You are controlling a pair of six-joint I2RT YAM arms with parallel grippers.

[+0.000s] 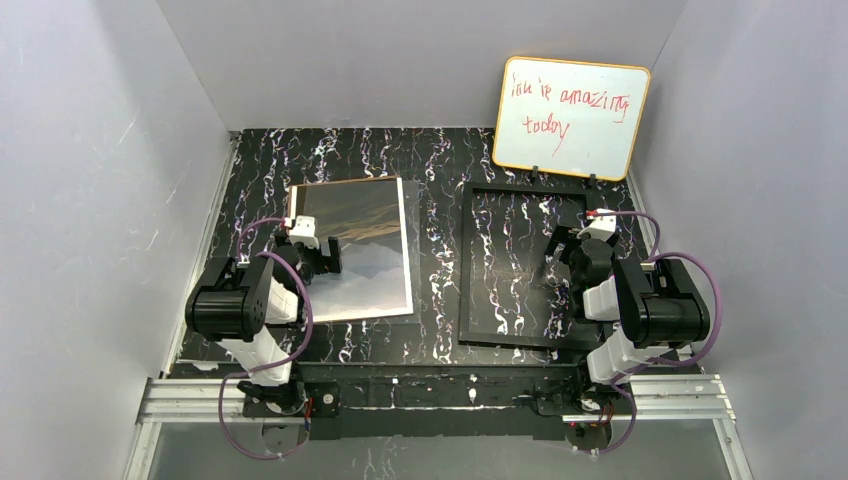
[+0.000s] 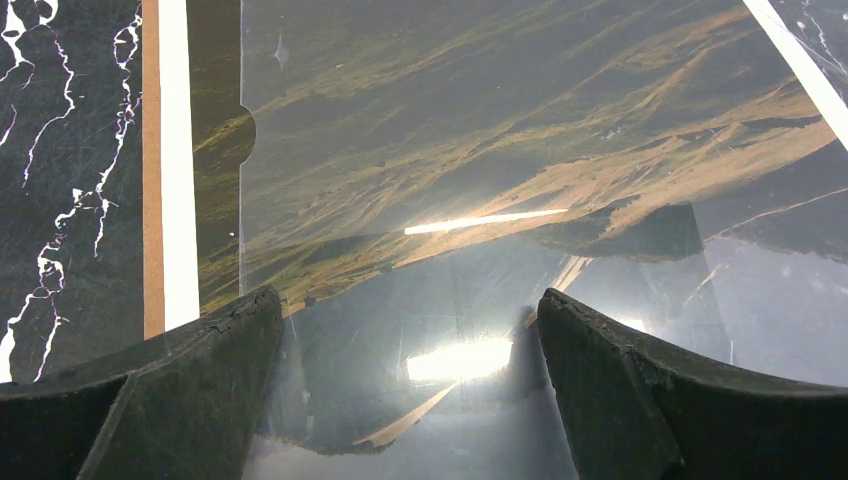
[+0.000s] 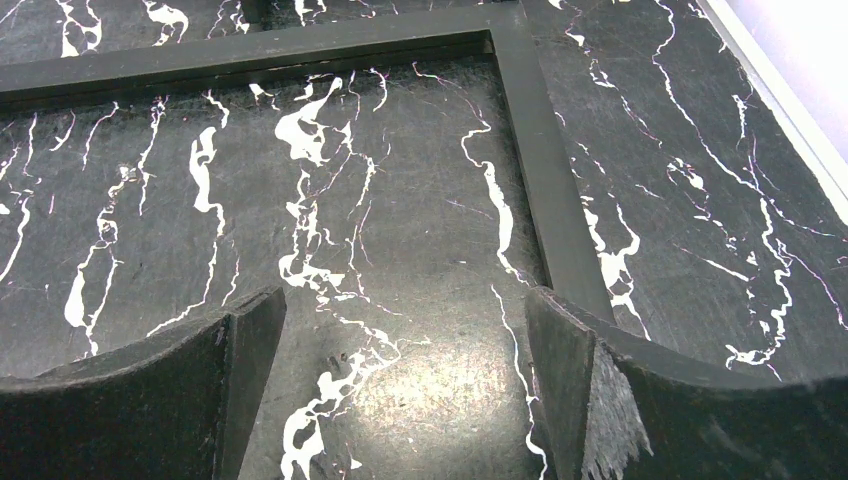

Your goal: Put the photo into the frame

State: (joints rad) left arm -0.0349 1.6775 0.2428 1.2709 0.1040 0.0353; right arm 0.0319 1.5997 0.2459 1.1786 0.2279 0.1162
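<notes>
Black marbled table [image 1: 435,200]: left fingers [image 2: 170,390] tilt down, apart, over the photo [image 1: 365,240]; right fingers [image 3: 150,400] likewise over the frame [image 1: 467,262].

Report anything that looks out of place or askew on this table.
A clear sheet lies over the photo, shifted sideways so its notched edge leaves a strip of the print uncovered. The frame lies empty, the marbled table showing through it. Nothing looks spilled or broken.

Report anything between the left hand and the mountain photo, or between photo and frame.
A clear sheet lies over the glossy mountain photo, beneath the open left hand. Nothing sits on the table between photo and thin black rectangular frame; the right hand hovers above its opening.
</notes>
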